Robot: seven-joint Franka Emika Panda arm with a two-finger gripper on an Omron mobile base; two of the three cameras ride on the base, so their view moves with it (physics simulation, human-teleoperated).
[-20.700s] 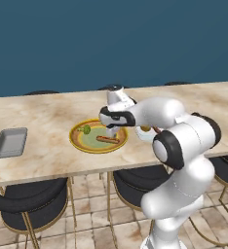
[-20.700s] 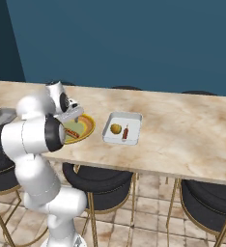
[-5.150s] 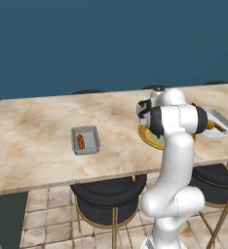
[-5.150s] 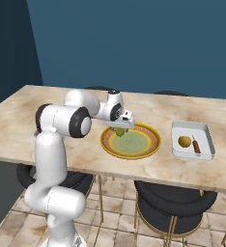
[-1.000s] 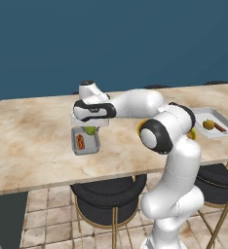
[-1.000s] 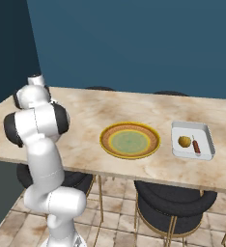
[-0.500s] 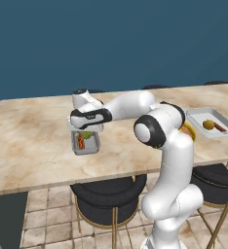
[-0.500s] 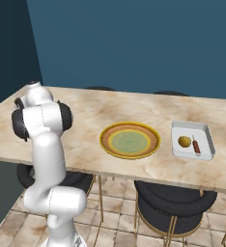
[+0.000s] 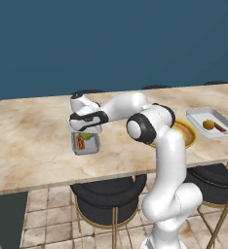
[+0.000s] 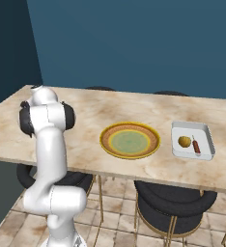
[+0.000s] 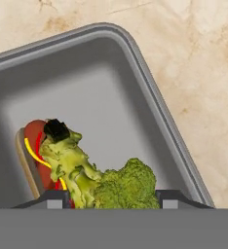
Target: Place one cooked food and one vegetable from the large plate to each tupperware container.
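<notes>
My gripper (image 9: 85, 132) hangs low over the left tupperware container (image 9: 92, 148), shut on a green broccoli floret (image 11: 106, 182). In the hand view the gripper (image 11: 112, 199) has the broccoli between its two tips, just above the grey tray floor (image 11: 101, 102). A hot dog (image 11: 34, 151) in a bun lies in the same tray, beside and partly under the broccoli. The large plate (image 10: 129, 140) sits bare at mid-table. The other tupperware container (image 10: 205, 134) on the right holds a round yellow food (image 10: 184, 141) and a small sausage (image 10: 196, 145).
The marble counter (image 9: 33, 141) runs the whole width, with its front edge close to the left tray. Round dark stools (image 9: 106, 192) stand under that edge. My own white arm (image 9: 145, 126) stretches across in front of the large plate (image 9: 188, 135).
The hand has sunk a little toward the left tray with the broccoli still in its grip. The plate, the trays and the cameras have not moved.
</notes>
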